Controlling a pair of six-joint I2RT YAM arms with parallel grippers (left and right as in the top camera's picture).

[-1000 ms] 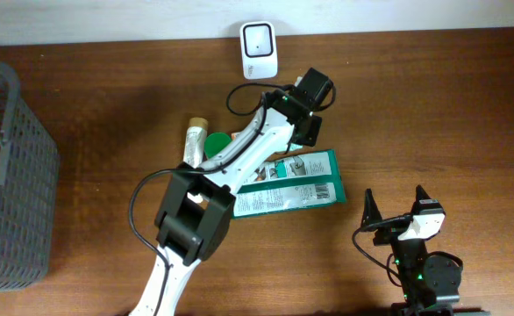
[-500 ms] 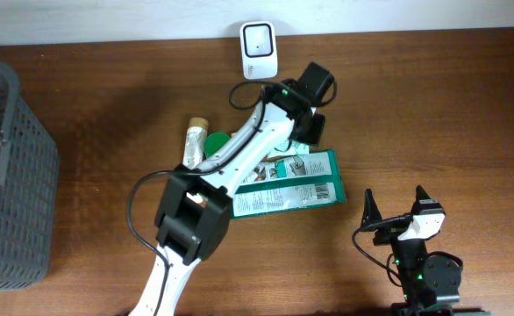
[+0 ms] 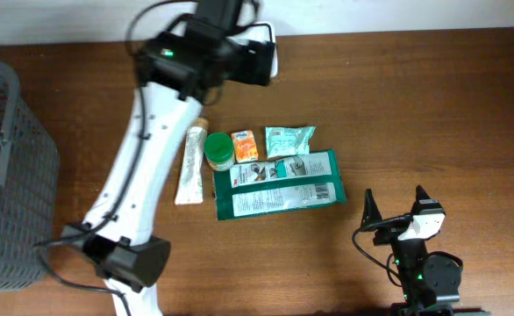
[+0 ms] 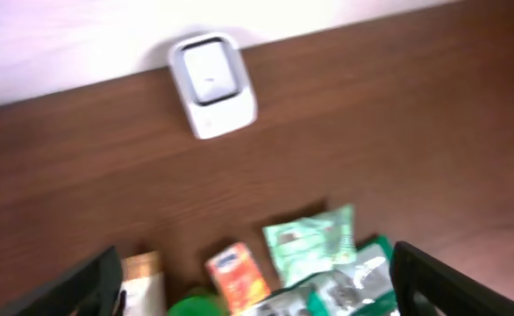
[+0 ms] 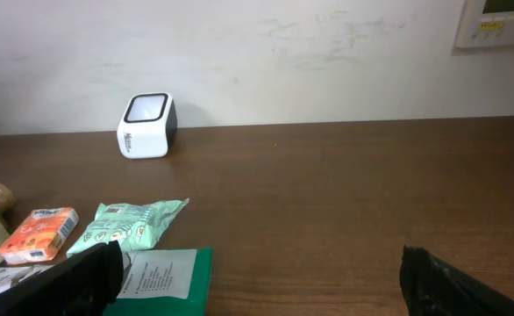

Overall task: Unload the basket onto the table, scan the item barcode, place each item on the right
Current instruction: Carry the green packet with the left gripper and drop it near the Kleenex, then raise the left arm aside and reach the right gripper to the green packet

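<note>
My left pincer [image 4: 253, 259] stands wide open. Its two dark fingers [image 4: 90, 281] sit at the bottom corners of my wrist view, with nothing between them and nothing touched. My right pincer [image 5: 257, 272] is spread just as wide and is just as empty. It sits low over the brown wooden table [image 3: 432, 105] at the near right, well apart from the goods.

My left arm [image 3: 152, 149] stretches long and nearly straight from the near edge to the far side, with the wrist raised above the table close to the wall.

Nearest to me lies a long dark green flat pack [image 3: 279, 186] with a white label and a barcode panel at its right end. Just beyond it is a row: a white tube with a tan cap [image 3: 189, 162], a round green-lidded jar [image 3: 219, 151], a small orange packet [image 3: 246, 146] and a small pale green crinkled packet [image 3: 289, 140]. The pale packet lies flat against the pack's far edge. My wrist view is blurred, so I cannot tell whether its barcode faces up.

Farthest off, a white box-shaped barcode scanner [image 4: 210, 83] with a dark window stands against the wall. A grey mesh basket [image 3: 11, 175] sits at the left edge.
</note>
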